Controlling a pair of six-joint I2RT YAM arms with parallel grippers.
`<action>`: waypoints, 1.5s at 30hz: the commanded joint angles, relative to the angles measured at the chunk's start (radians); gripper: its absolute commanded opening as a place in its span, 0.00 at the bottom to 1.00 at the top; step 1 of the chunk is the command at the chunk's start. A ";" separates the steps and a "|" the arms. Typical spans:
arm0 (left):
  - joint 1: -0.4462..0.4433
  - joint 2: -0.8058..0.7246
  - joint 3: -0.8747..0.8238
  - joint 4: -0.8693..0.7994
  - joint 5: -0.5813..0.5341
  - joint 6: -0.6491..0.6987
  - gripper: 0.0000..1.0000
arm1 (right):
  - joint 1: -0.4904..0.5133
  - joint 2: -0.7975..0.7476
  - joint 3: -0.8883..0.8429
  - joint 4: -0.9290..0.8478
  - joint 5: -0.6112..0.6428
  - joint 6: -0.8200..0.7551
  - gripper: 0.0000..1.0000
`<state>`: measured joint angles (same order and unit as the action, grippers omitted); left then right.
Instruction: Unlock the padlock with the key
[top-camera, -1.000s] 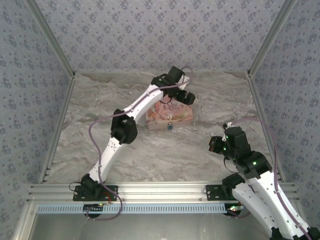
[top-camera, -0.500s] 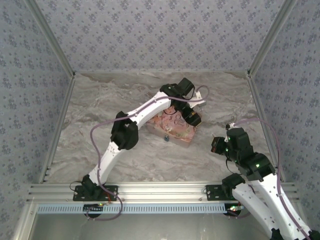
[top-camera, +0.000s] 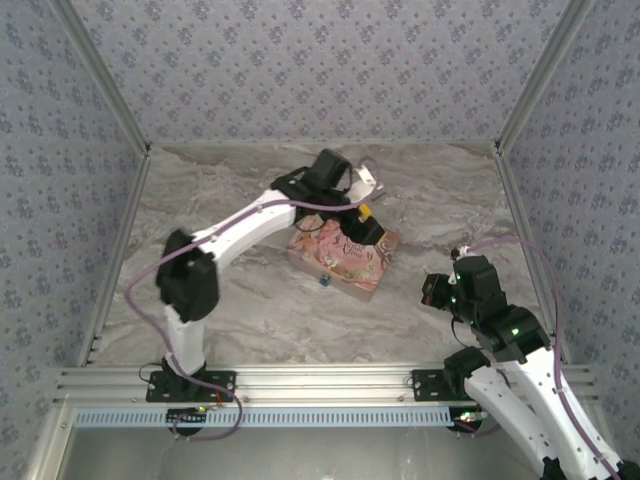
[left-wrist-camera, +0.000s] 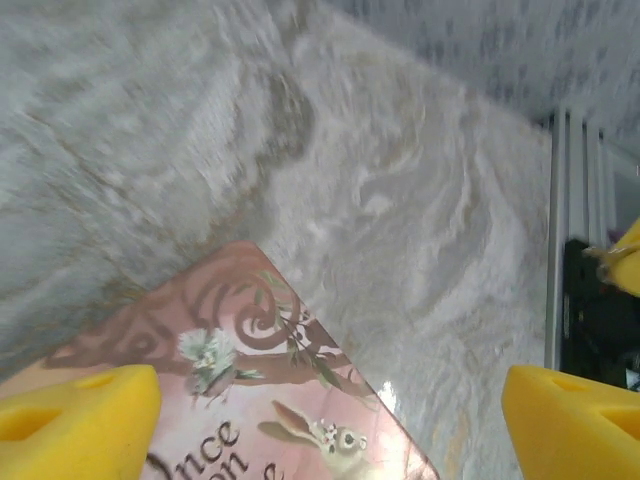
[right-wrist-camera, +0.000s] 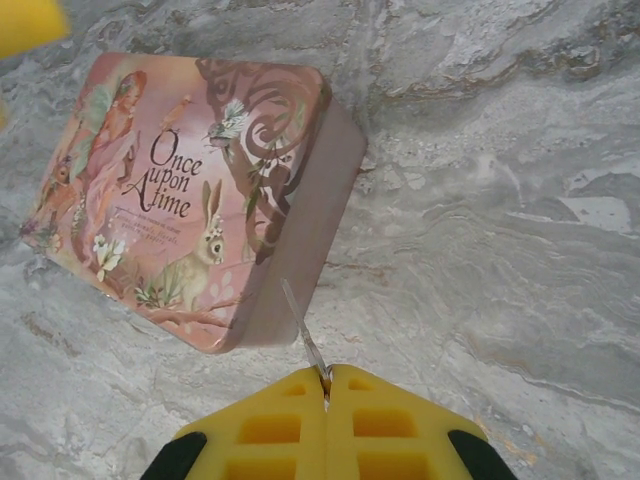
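Observation:
The tiny blue padlock (top-camera: 323, 281) hangs at the near edge of a pink illustrated book-shaped box (top-camera: 343, 258). My left gripper (top-camera: 362, 225) hovers over the box's far corner with its jaws open. In the left wrist view the left gripper (left-wrist-camera: 325, 430) shows one yellow fingertip (left-wrist-camera: 75, 420) above the box (left-wrist-camera: 230, 400) and the other past its edge. My right gripper (top-camera: 435, 290) waits to the right of the box, shut on the key. The key's thin silver blade (right-wrist-camera: 305, 340) sticks out from the closed yellow fingers (right-wrist-camera: 260, 430) toward the box's side (right-wrist-camera: 300, 250).
The marble tabletop (top-camera: 250, 300) is bounded by patterned walls and aluminium rails (top-camera: 300, 380). A rail (left-wrist-camera: 570, 230) stands close on the right in the left wrist view. The left arm's elbow (top-camera: 188, 283) rises over the table's left half.
The box has turned and slid nearer under the left gripper. The left arm's elbow has swung left. The right arm has stayed put.

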<state>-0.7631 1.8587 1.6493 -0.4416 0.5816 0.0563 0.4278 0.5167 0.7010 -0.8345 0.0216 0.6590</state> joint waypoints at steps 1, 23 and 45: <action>0.033 -0.199 -0.228 0.272 -0.049 -0.108 0.91 | -0.004 0.005 -0.033 0.078 -0.058 0.011 0.00; 0.075 -0.481 -1.023 0.595 -0.082 -0.404 0.98 | 0.020 0.477 -0.049 0.583 -0.349 -0.010 0.00; 0.102 -0.228 -1.043 0.952 0.014 -0.434 0.69 | 0.005 0.641 -0.077 0.811 -0.362 -0.004 0.00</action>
<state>-0.6693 1.6104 0.6052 0.4477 0.5556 -0.3824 0.4362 1.1389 0.6197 -0.0689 -0.3336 0.6621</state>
